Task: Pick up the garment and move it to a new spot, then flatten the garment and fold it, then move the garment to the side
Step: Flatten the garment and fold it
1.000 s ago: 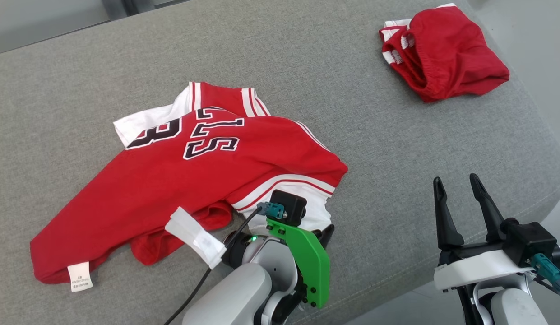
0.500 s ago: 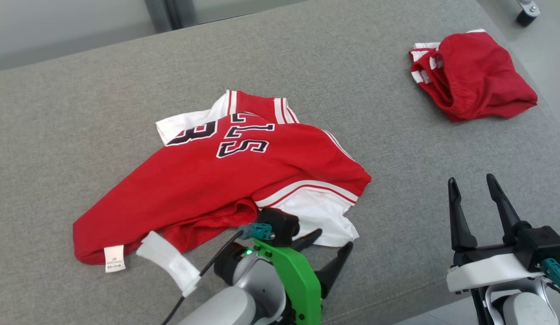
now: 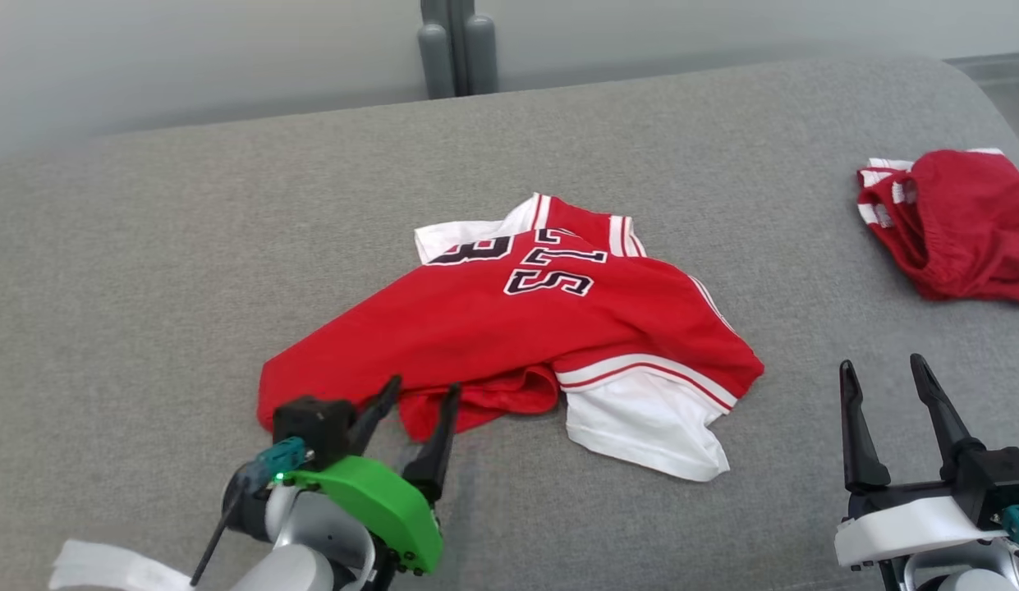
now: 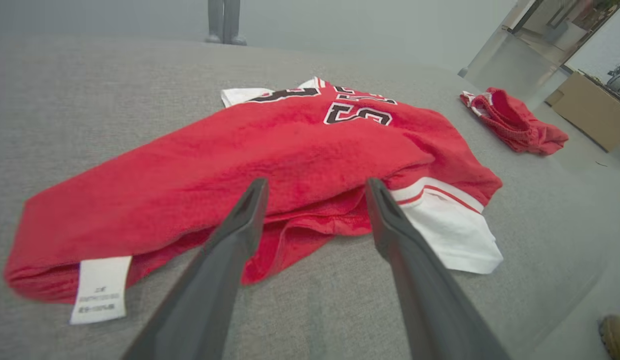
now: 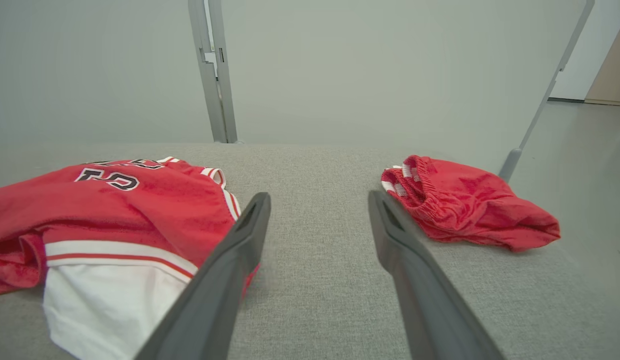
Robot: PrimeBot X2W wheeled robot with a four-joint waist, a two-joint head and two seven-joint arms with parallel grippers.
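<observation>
A red jersey (image 3: 509,324) with white trim and black letters lies crumpled in the middle of the grey cushion; it also fills the left wrist view (image 4: 270,150) and the left of the right wrist view (image 5: 105,210). My left gripper (image 3: 419,392) is open at the jersey's near left hem, fingertips well above the cushion and clear of the fold, with nothing between them (image 4: 314,185). A white care label (image 4: 100,287) hangs from the hem. My right gripper (image 3: 883,371) is open and empty over bare cushion to the jersey's right (image 5: 317,197).
Red shorts (image 3: 952,222) with an elastic waist lie bunched at the cushion's far right, also seen from the wrists (image 5: 464,202) (image 4: 512,120). The grey cushion (image 3: 189,271) ends at a rounded right edge. A grey post (image 3: 456,49) stands behind. A cardboard box (image 4: 584,110) sits on the floor.
The head camera has swung, shifting the whole scene right and down. My left gripper has moved from the jersey's white near-right corner to its near left hem, and has opened. The jersey lies as before.
</observation>
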